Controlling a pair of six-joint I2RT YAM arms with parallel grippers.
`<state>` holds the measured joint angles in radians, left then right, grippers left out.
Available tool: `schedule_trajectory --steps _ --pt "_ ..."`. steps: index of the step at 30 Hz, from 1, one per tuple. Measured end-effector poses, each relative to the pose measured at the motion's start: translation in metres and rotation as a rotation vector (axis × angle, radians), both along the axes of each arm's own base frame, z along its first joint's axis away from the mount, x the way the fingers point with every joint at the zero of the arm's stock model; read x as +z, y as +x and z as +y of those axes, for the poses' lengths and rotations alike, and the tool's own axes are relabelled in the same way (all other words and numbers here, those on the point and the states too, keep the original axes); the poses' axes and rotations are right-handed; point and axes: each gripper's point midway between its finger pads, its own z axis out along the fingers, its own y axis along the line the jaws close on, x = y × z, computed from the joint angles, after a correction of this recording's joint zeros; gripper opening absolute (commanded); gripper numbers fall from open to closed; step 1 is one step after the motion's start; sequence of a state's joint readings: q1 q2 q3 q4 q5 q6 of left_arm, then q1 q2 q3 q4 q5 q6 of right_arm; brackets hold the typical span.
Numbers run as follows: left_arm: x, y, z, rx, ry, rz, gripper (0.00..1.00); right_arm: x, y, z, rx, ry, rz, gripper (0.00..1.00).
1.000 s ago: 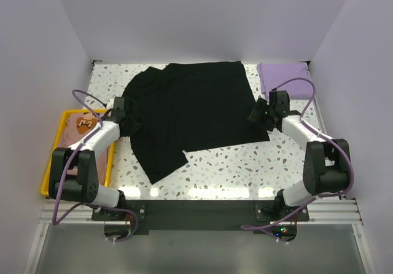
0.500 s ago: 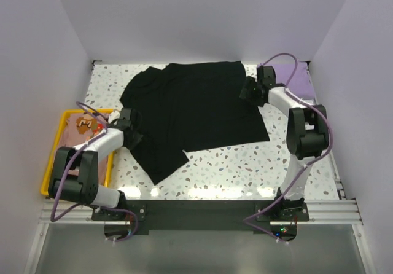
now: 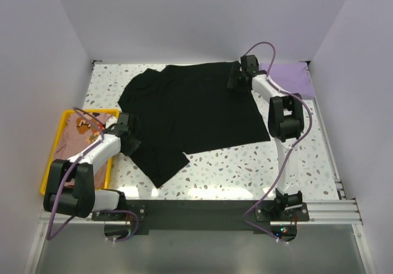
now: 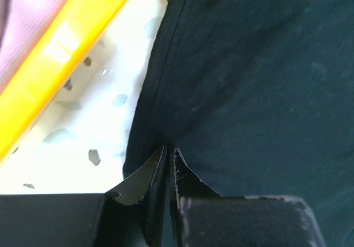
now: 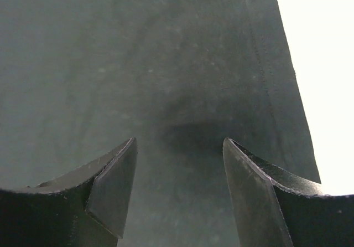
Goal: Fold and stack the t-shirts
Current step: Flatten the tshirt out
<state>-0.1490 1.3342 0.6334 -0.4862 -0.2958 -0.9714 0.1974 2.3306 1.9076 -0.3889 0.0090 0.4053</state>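
Pinching with my left pincer (image 4: 166,166), I have the jaws drawn almost together on a fold at the edge of the black t-shirt (image 3: 196,111), the edge that faces the yellow tray (image 3: 53,146). Bare speckled table (image 3: 245,169) shows between that edge and the tray's rim. My right pincer (image 5: 180,169) stands wide and grips nothing. It hangs just over the same t-shirt at the corner farthest from the tray, near a stitched hem. The tray holds the peach-tan t-shirt (image 3: 83,126), crumpled, with its brown-red print upward. The lavender t-shirt (image 3: 293,77) lies on the table well apart from the tray, just beyond that far corner of the black t-shirt and beside my right arm. The black t-shirt is spread flat, its long axis running from the tray side across to the lavender one. A flap like a sleeve juts from its tray-side end toward my bases. Where the collar lies I cannot tell.
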Motion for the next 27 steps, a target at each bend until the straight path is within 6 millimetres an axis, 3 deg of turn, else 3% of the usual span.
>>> schedule_trajectory --steps 2,16,27 --pt "0.003 -0.004 0.0 -0.009 0.002 0.006 0.11 -0.017 -0.001 -0.001 0.003 -0.012 0.031 0.66" --pt "0.011 0.001 -0.003 -0.084 0.001 0.012 0.11 -0.019 0.0 -0.02 -0.099 -0.042 0.034 0.66" --pt "-0.003 0.016 -0.007 -0.153 -0.02 0.066 0.12 -0.019 -0.016 -0.1 -0.323 0.03 0.075 0.66"
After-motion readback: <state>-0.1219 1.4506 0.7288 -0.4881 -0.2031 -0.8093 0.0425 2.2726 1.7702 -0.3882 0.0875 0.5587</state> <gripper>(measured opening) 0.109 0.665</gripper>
